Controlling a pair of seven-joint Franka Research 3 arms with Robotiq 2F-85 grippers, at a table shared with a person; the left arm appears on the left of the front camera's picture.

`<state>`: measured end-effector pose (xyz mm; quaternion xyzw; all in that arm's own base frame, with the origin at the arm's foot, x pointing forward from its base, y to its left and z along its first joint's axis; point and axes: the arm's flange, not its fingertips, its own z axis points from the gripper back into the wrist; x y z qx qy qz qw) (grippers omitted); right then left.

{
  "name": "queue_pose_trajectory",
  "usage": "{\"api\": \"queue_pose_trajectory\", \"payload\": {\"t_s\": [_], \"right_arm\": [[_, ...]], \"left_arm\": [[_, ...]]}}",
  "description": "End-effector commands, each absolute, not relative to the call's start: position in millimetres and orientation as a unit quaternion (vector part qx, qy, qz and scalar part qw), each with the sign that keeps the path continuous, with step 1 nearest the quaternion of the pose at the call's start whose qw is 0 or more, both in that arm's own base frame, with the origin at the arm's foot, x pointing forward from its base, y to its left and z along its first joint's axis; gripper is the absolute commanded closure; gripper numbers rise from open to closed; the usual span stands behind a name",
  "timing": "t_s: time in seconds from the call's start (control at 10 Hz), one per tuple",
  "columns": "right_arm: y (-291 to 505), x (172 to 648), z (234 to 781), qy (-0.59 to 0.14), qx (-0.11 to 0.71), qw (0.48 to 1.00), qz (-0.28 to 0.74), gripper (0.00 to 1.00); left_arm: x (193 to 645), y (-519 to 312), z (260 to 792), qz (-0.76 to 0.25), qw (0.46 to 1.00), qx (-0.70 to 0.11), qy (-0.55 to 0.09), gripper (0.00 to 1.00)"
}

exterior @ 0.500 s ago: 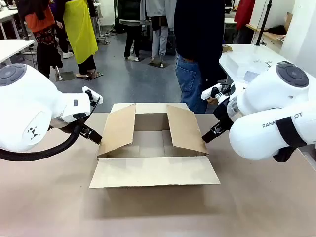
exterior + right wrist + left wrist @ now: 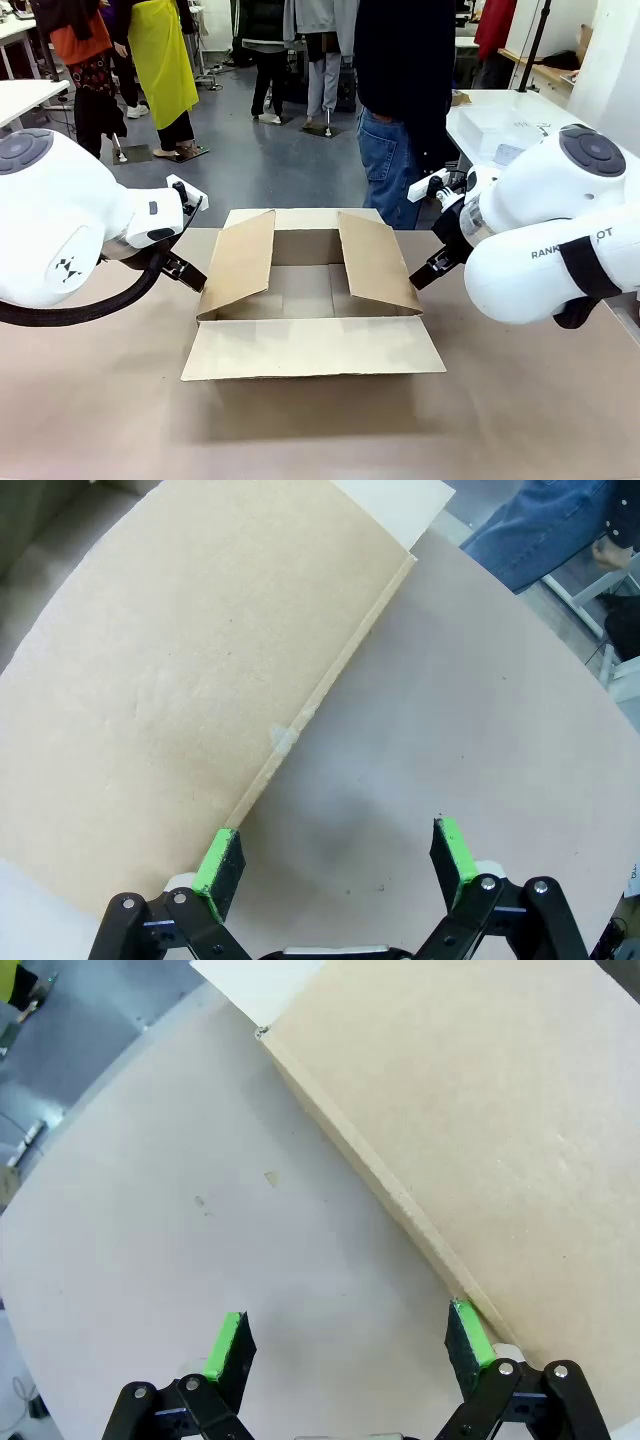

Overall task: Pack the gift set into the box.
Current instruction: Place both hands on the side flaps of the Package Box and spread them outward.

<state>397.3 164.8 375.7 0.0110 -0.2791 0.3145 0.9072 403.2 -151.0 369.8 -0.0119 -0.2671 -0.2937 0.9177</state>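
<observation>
**Item 1. Plain brown corrugated cardboard box** (image 2: 305,248). It stands at the middle of the tan surface (image 2: 100,410) with its top open.
- Near flap (image 2: 312,347): folded out and lying flat toward the robot.
- Far flap (image 2: 300,217): folded out toward the person.
- Left side flap (image 2: 240,262) and right side flap (image 2: 375,262): both raised and leaning inward over the opening.
- Contents: the strip of floor visible between the side flaps is bare cardboard. The rest of the interior is hidden behind the flaps.

**Item 2. Left claw** (image 2: 185,270) (image 2: 345,1335). Black with green pads, it sits low over the surface just outside the box's left side. The jaws are spread wide and hold nothing. In the left wrist view one pad (image 2: 468,1335) sits just beside the folded cardboard edge, and the other is over bare surface.

**Item 3. Right claw** (image 2: 428,270) (image 2: 335,855). It sits low just outside the box's right side. The jaws are spread wide and hold nothing. In the right wrist view one pad (image 2: 218,860) is at the cardboard edge, and the other is over the surface.

**Item 4. Person** (image 2: 400,100). Wearing a dark top and blue jeans, the person stands at the far side of the surface behind the box.
</observation>
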Motion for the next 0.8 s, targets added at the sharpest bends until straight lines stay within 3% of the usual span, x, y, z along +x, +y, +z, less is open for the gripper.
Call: {"api": "queue_pose_trajectory", "payload": {"t_s": [0.0,0.7], "right_arm": [[164.9,397.2,375.6,-0.279,0.011,0.907,0.314,0.0],[164.9,397.2,375.6,-0.279,0.011,0.907,0.314,0.0]], "left_arm": [[403.0,-151.5,370.1,-0.294,0.917,-0.012,-0.268,0.0],[403.0,-151.5,370.1,-0.294,0.917,-0.012,-0.268,0.0]]}}
